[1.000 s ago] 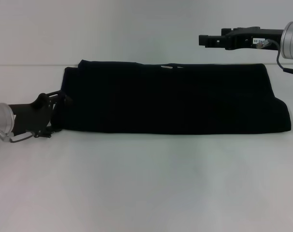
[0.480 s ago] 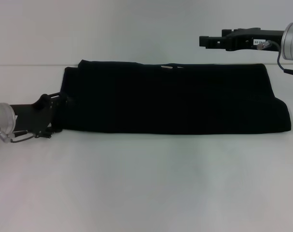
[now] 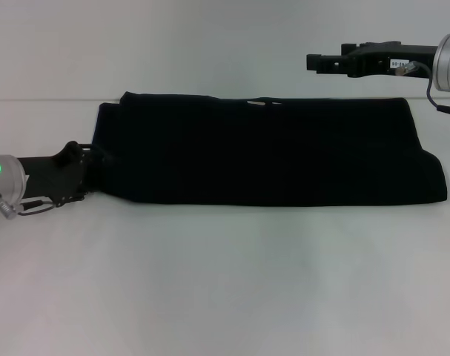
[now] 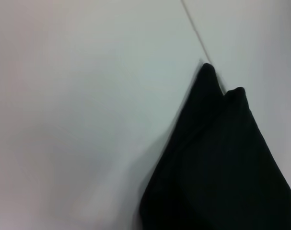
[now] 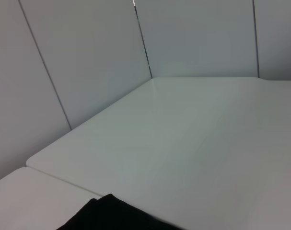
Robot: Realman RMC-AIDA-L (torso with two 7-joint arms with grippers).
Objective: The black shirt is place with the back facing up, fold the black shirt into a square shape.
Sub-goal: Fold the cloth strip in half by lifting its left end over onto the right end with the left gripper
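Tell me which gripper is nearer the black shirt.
Left. The left gripper sits low at the left end of the black shirt, right against its edge. The right gripper hangs raised beyond the shirt's far edge, apart from it.

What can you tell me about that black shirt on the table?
The black shirt is soft, plain dark fabric, already folded into a long flat band lying across the white table, wider than deep. Its far edge shows a small pale mark near the middle. No lettering is visible. The left gripper is at its left end, low by the near corner. The right gripper hangs above, beyond the far edge, not touching.
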